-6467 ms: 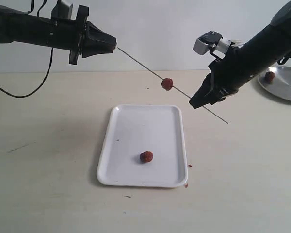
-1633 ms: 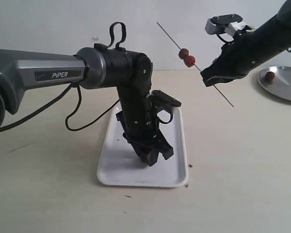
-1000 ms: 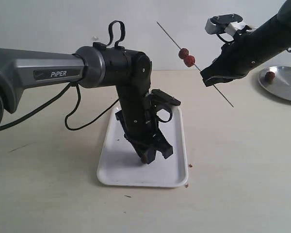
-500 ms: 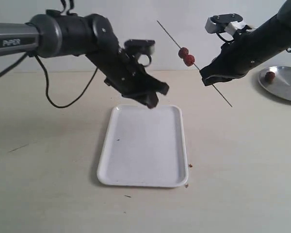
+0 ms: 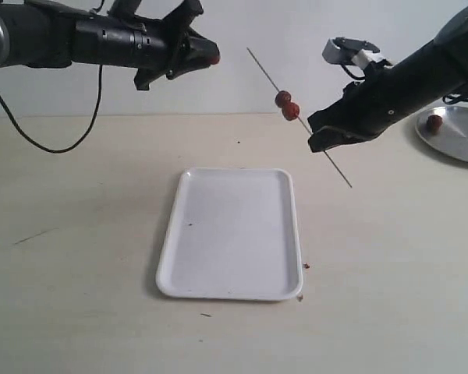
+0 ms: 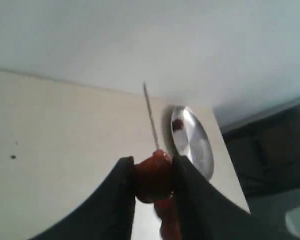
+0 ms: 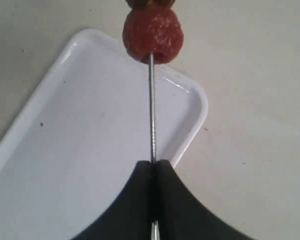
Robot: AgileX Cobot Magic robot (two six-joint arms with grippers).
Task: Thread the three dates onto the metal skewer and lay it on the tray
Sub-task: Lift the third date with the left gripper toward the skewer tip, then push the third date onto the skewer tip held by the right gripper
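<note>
My right gripper [image 5: 318, 139] [image 7: 153, 164] is shut on the thin metal skewer [image 5: 300, 119] [image 7: 151, 110], which slants up to the left in the air. Two dark-red dates [image 5: 286, 104] [image 7: 152, 34] sit threaded side by side on it, above the gripper. My left gripper [image 5: 209, 56] [image 6: 153, 165] is raised high at the left, shut on the third date [image 6: 153, 176] [image 5: 214, 58]. In the left wrist view the skewer [image 6: 150, 116] points up past behind this date, its tip apart from it. The white tray [image 5: 231, 232] [image 7: 75, 150] lies on the table with nothing on it.
A round silver metal plate [image 5: 462, 132] [image 6: 190, 140] with a fourth dark-red fruit [image 5: 434, 121] [image 6: 177, 125] sits at the table's far right. Small red crumbs [image 5: 304, 266] lie by the tray's near right corner. A black cable [image 5: 54, 132] hangs from the left arm.
My left gripper lifted the last date off the tray and rose up to the left of the skewer's tip. The right gripper shifted the skewer slightly left and lower.
</note>
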